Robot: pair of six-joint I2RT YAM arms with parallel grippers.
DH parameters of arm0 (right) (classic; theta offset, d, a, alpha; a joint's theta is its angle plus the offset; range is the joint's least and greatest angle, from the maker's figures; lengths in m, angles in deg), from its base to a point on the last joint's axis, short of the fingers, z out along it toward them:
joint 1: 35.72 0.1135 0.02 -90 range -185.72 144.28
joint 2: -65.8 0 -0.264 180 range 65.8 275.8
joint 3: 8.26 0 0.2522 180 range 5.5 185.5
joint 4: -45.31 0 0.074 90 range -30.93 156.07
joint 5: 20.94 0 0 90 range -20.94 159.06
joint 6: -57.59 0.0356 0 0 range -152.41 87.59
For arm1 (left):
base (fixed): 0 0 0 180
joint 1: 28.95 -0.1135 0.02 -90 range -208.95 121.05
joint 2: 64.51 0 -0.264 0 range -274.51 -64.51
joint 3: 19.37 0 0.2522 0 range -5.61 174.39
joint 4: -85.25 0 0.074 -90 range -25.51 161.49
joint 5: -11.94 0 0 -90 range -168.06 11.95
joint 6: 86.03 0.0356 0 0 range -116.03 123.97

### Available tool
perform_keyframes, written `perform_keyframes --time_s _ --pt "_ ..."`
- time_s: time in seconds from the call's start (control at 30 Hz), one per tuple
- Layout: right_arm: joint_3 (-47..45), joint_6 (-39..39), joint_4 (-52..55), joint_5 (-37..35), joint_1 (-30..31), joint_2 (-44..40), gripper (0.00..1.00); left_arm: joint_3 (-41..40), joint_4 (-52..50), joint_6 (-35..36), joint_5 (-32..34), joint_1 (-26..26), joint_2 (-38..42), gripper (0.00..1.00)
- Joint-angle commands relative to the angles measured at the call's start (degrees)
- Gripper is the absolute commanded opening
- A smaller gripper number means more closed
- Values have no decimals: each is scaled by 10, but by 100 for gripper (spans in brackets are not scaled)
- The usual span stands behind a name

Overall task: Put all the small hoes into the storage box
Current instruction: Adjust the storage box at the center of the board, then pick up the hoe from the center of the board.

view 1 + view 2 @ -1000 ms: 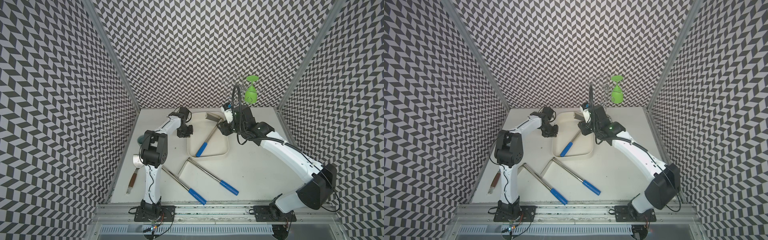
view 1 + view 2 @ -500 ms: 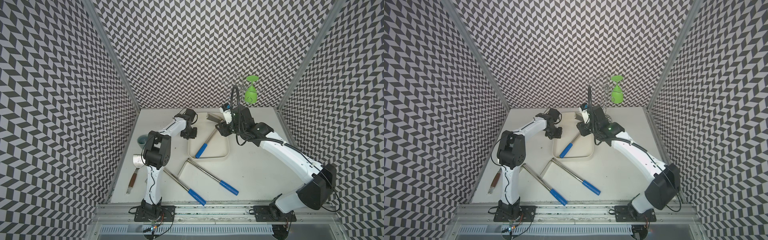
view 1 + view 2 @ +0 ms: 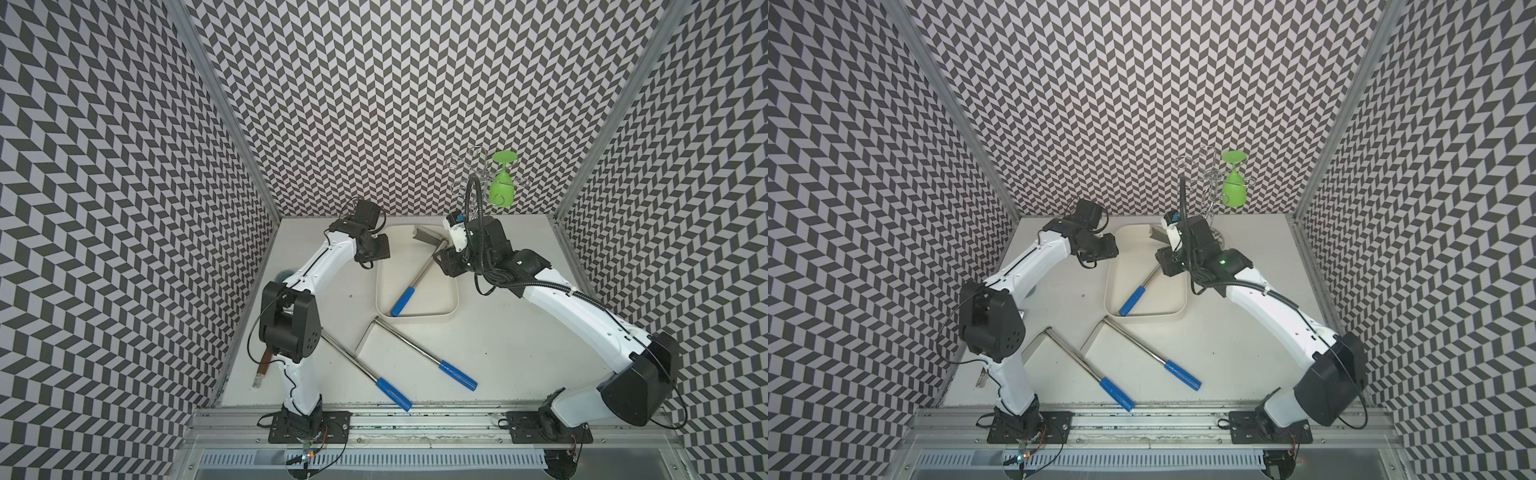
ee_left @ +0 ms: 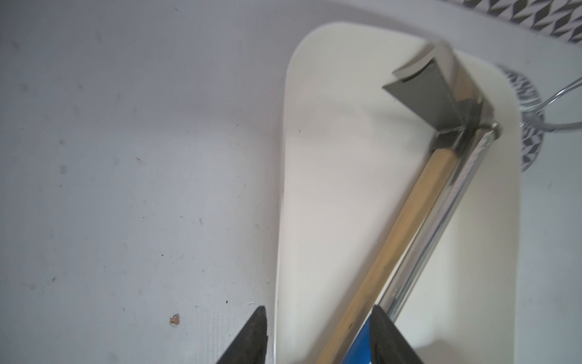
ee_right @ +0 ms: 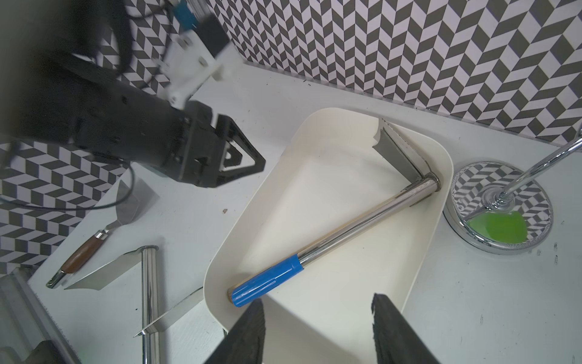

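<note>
The storage box is a cream-white tub in the middle of the table. A small hoe with a chrome shaft and blue grip lies slantwise inside it, blade at the far end. My left gripper is open at the box's far left corner. It straddles the box wall without touching it, and the hoe runs past one finger. My right gripper is open above the box, apart from the hoe.
Two more hoes lie on the table in front of the box. A brown-handled spatula and a grey-blue cup sit by the left wall. A wire glass rack with a green glass stands at the back right.
My left gripper has opened and shifted a little right and back, to the box's far left corner. The right arm and the hoe in the box have hardly moved.
</note>
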Motion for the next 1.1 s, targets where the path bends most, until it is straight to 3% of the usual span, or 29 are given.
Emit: perform_keyframes --time_s 0.0,0.23,0.4,0.63,1.07 --pt "-23 9 -23 13 3 -33 55 -55 -31 -79 34 -18 73 53" --pt "-74 16 -42 28 3 -60 56 -239 -122 -228 15 -57 259 53" --pt "-91 20 -52 41 6 -67 56 -361 -148 -334 -7 -57 339 54" --pt "-94 14 -54 42 20 -66 56 -485 -132 -389 -13 -60 329 54" --pt "-84 4 -49 31 21 -54 57 -575 -54 -441 -25 -79 337 55"
